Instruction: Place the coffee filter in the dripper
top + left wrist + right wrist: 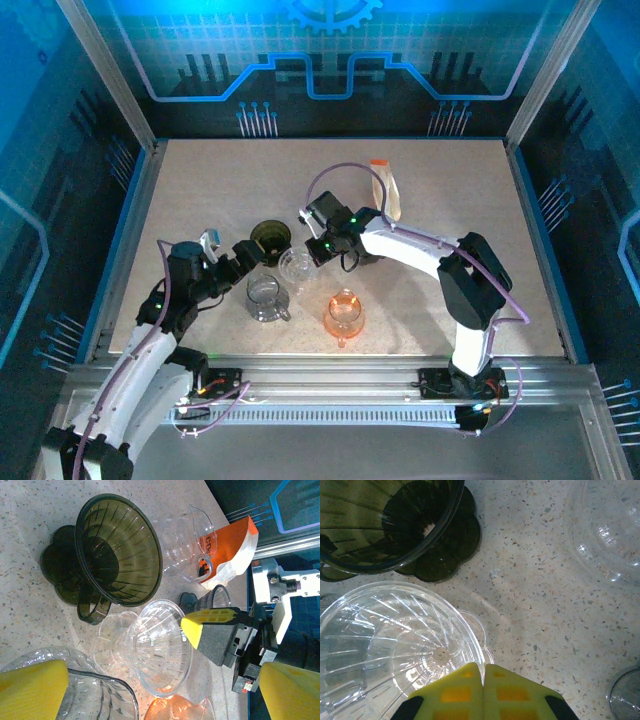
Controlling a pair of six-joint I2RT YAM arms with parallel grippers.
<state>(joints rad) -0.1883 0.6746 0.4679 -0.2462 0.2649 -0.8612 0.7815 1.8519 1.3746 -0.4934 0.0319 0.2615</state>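
Observation:
The clear dripper (pixel 297 268) stands mid-table, and my right gripper (pixel 484 672) is shut on its rim (pixel 470 630). From the left wrist, that gripper (pixel 210 622) meets the same dripper (pixel 155 645) at its right edge. An orange-and-white filter packet (pixel 385 190) lies behind my right arm, also seen as the packet (pixel 230 545) from the left wrist. My left gripper (pixel 243 254) hangs open and empty beside the dark green dripper (pixel 268 238); its yellow fingers (pixel 32 687) frame the left wrist view.
An orange carafe (pixel 344 313) and a clear handled vessel (pixel 265 298) stand toward the near edge. A further clear vessel (pixel 185 545) sits by the packet, and a small dark-rimmed glass (pixel 215 597) stands behind the right gripper. Blue-edged walls ring the table.

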